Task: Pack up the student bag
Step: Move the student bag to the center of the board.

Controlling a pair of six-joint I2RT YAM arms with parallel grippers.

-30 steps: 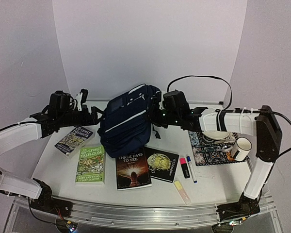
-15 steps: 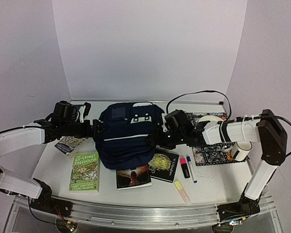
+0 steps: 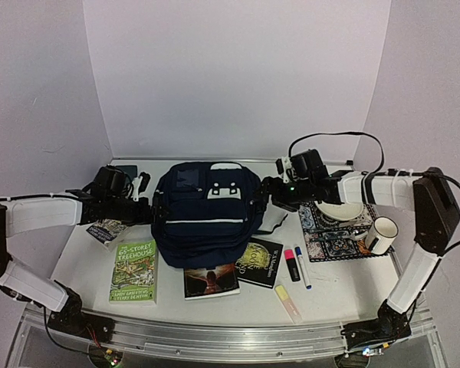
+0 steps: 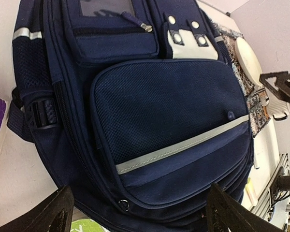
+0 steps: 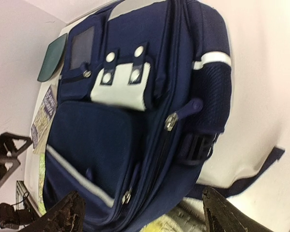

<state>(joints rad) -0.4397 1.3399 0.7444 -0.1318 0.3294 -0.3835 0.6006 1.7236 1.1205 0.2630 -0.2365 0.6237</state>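
Note:
The student bag, dark navy with white stripes and a white buckle patch, lies flat on the table with its front up. It fills the left wrist view and the right wrist view. My left gripper is open at the bag's left side, and its fingers straddle the bag's edge without touching it. On the other side my right gripper hangs open just off the bag, nothing between its fingers. The side zip is closed.
A green book lies front left, and another book lies under the left arm. Two dark books poke out from under the bag. Markers and a yellow highlighter lie at the right. A patterned mat carries a bowl and mug. A teal pad lies at the back left.
The bag went from standing to lying flat over the tops of the books. My right gripper opened, let go of it and drew back to the right. The left arm dropped lower.

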